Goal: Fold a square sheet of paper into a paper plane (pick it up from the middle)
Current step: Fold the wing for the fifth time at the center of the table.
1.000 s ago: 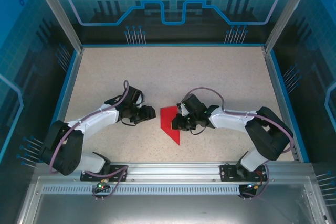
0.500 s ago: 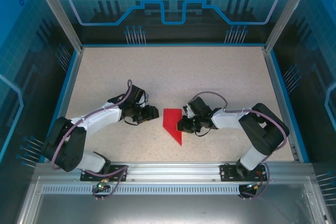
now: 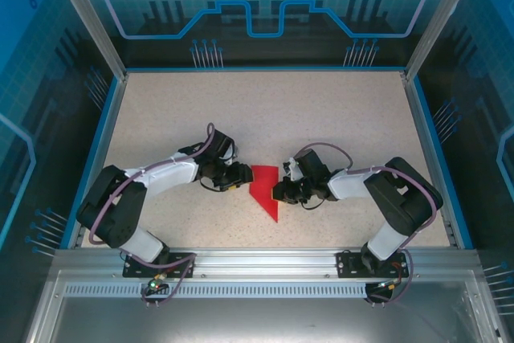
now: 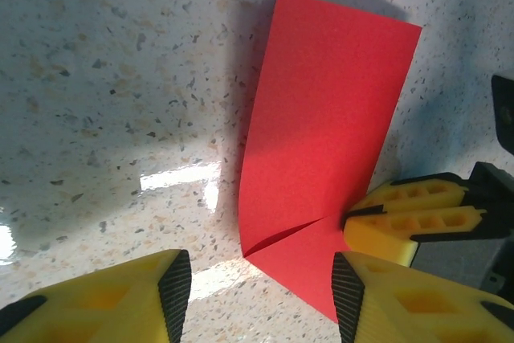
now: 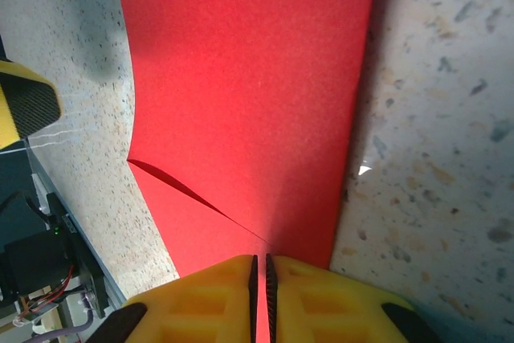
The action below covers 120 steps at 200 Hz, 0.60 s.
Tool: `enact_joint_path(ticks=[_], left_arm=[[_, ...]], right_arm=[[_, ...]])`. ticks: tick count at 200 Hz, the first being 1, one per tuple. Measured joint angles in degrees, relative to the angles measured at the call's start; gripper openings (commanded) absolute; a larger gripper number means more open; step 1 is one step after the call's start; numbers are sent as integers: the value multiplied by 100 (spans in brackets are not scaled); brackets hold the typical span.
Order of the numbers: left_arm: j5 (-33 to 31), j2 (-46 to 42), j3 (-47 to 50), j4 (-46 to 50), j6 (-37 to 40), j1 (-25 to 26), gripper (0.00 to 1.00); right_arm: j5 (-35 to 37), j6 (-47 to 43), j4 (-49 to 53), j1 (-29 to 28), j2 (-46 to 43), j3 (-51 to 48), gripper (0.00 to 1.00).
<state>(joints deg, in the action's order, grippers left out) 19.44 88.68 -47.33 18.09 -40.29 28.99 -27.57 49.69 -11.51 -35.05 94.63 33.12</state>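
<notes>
Two grippers meet at a thin bright red sheet of paper [image 3: 264, 188] lying in the middle of the speckled beige table [image 3: 201, 118], and I judge the plane barely half made. The sheet is not a flat square now. It reads as a broad band, squared off at the far end and running to a point toward the arm bases, with one slanted flap edge showing near the point in both wrist views. I can make out no narrow dart, no centre crease and no wings, so those folds are left to do. The sheet's left edge curls slightly off the surface and throws a shadow.

My right gripper [image 3: 279, 191] lies low on the right, forearm stretched nearly flat across the table, its yellow fingers [image 5: 305, 295] pressed together and clamped on the paper's right edge near the pointed end. My left gripper [image 3: 241, 176] reaches from the other side, elbow bent back toward its base, jaws apart and holding nothing. From its wrist camera, one finger hangs over bare table and the other sits right beside the red tip; whether it touches, I cannot tell.
</notes>
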Motion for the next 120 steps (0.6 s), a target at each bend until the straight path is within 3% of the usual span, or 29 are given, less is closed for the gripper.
enact_joint_path(ticks=[120], left_arm=[[297,597,0,-518,-636,216,51]], right_arm=[[-317,107,-415,142,92,-162,14]])
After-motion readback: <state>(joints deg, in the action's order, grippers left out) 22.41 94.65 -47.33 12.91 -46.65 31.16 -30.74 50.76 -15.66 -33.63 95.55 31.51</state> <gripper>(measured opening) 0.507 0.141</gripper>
